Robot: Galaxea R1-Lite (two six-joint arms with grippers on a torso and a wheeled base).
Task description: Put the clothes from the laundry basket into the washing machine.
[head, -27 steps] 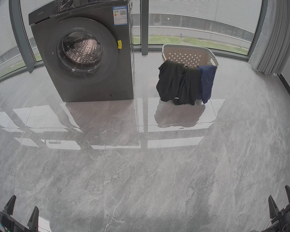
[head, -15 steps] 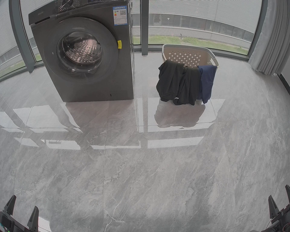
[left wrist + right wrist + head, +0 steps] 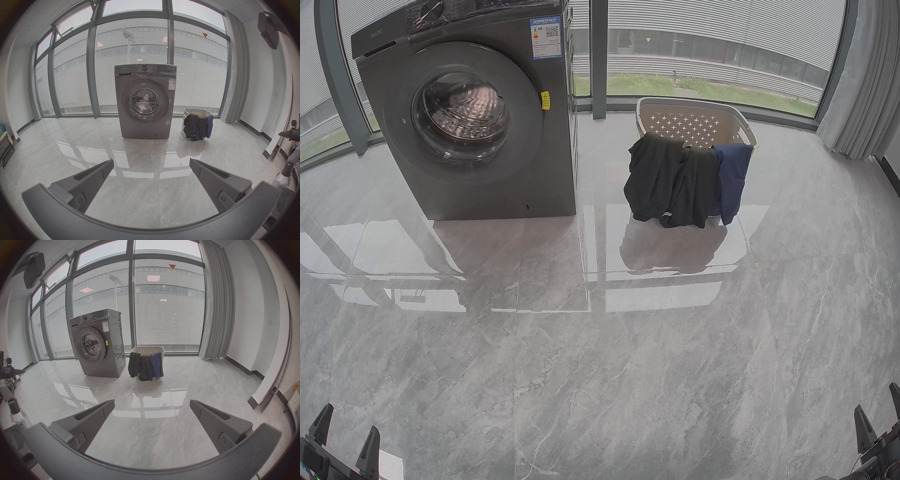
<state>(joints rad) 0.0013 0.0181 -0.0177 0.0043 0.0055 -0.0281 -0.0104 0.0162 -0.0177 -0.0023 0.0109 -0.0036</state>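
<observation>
Dark grey front-load washing machine (image 3: 469, 125): top cut off by head view's upper edge. Beige perforated plastic laundry basket (image 3: 694, 122): front wall hidden behind draped dark & blue clothes (image 3: 675, 181); inside can't tell. Left gripper (image 3: 349, 431), right gripper (image 3: 876, 409): cut off at lower edge.

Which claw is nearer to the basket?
Right. The basket lies ahead and a little left of the right claw; the left claw is farther, well off to the basket's left.

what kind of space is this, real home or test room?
Probably a staged test room, not a lived-in home. A washing machine stands alone on a bare polished tile floor before floor-to-ceiling windows facing another building. Beside it is a laundry basket with clothes draped over its rim.
</observation>
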